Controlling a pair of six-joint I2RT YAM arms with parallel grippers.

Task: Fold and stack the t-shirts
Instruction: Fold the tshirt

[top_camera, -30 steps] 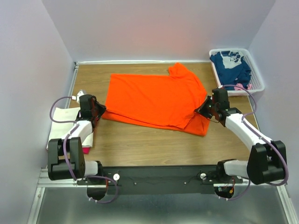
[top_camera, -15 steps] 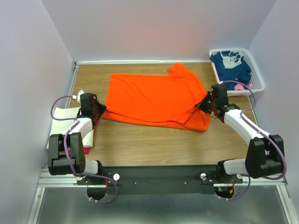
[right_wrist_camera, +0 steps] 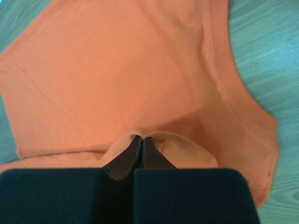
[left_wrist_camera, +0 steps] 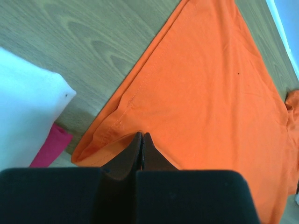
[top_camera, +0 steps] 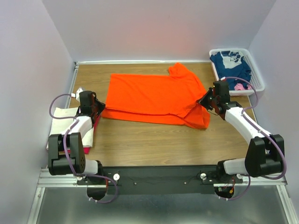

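Observation:
A bright orange t-shirt point(top_camera: 154, 95) lies spread across the middle of the wooden table, with its near edge doubled over. My left gripper point(top_camera: 99, 110) is shut on the shirt's near left corner, and the cloth point(left_wrist_camera: 210, 93) bunches at the closed tips point(left_wrist_camera: 142, 134). My right gripper point(top_camera: 204, 101) is shut on the shirt's right side, where a lifted fold point(right_wrist_camera: 117, 70) wraps its tips point(right_wrist_camera: 142, 138). A folded cream-white t-shirt point(top_camera: 63, 122) lies at the left over a magenta-pink one point(left_wrist_camera: 49, 147). A navy blue t-shirt with white print point(top_camera: 231, 65) fills the basket.
The white slotted basket point(top_camera: 258, 80) stands at the far right corner, with a bit of pink cloth point(top_camera: 240, 87) at its near end. Pale walls close in the table on the left, back and right. Bare wood point(top_camera: 154, 144) shows between the shirt and the arm bases.
My right gripper has moved a little away from the bases, carrying the orange shirt's near edge with it. The fold now lies farther over the shirt and more wood shows in front.

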